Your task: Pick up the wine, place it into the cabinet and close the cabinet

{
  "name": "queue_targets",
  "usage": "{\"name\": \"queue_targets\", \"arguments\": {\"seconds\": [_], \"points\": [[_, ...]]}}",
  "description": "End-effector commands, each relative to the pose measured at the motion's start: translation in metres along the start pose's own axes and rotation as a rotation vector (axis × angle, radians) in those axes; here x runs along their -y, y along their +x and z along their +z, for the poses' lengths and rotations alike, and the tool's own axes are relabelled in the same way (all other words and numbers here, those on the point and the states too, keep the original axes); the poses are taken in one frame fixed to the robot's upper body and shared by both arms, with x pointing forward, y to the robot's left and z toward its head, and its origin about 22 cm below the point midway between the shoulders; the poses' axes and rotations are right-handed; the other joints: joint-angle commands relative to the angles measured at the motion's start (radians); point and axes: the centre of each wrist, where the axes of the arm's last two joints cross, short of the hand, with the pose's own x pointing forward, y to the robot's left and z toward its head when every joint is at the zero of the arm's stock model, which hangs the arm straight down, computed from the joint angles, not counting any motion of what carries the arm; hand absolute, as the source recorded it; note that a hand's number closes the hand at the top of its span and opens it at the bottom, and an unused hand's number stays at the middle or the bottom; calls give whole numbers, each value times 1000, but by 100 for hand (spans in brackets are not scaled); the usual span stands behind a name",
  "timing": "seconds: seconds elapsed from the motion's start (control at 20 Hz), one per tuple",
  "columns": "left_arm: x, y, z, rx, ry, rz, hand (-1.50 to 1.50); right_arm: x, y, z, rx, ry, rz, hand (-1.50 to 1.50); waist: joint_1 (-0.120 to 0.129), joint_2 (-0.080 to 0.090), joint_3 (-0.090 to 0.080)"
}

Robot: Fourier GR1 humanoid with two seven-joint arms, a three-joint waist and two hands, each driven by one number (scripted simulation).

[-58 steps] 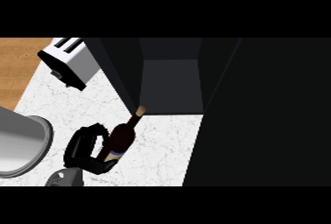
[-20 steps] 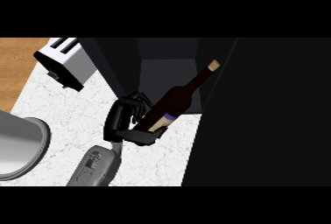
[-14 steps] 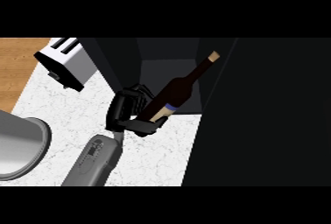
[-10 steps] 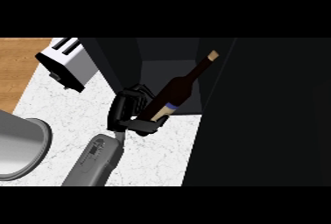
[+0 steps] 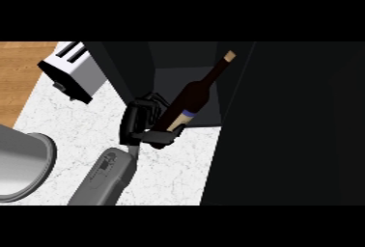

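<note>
A dark wine bottle (image 5: pixel 191 96) with a pale neck tip and a blue-and-white label band leans up and to the right. Its neck points into the open black cabinet (image 5: pixel 171 77). My left hand (image 5: pixel 140 120) is shut on the bottle's lower end, with fingers on the left side and the thumb curled under the base. The grey forearm (image 5: pixel 107 176) comes in from the lower left. The bottle's upper half lies over the cabinet's dark inner floor. My right hand does not show.
A large black panel (image 5: pixel 299 125) of the cabinet fills the right half of the view. A white toaster (image 5: pixel 71 72) stands at the upper left on the white marble counter (image 5: pixel 78 120). A grey round vessel (image 5: pixel 18 166) sits at the left edge.
Since 2.9 s ago the hand has lifted the bottle off the counter, up and right to the cabinet opening. Over the last half second it has hardly moved.
</note>
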Motion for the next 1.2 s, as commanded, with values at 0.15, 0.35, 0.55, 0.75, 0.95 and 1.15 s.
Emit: {"name": "queue_targets", "arguments": {"seconds": [0.15, 0.35, 0.55, 0.75, 0.95, 1.15], "points": [[29, 19, -50, -73, -41, 14, 150, 2, 26, 11, 34, 14, -111, -150, -32, 30, -10], [37, 15, -47, -82, -35, -95, 150, -2, 25, 10, 40, 29, -122, -150, -52, 34, -11], [39, 10, -41, -143, 13, -169, 150, -3, 23, 13, 38, 47, -131, -150, -80, 35, -9], [25, 16, -46, -153, 85, -113, 150, -2, 22, 14, 54, 65, -127, -150, -89, 40, -9], [22, 22, -48, -189, 110, -88, 150, -3, 20, 14, 35, 77, -133, -150, -91, 40, -10], [15, 17, -43, -186, 156, -102, 150, -3, 18, 11, 41, 65, -131, -150, -114, 51, -11]]}}
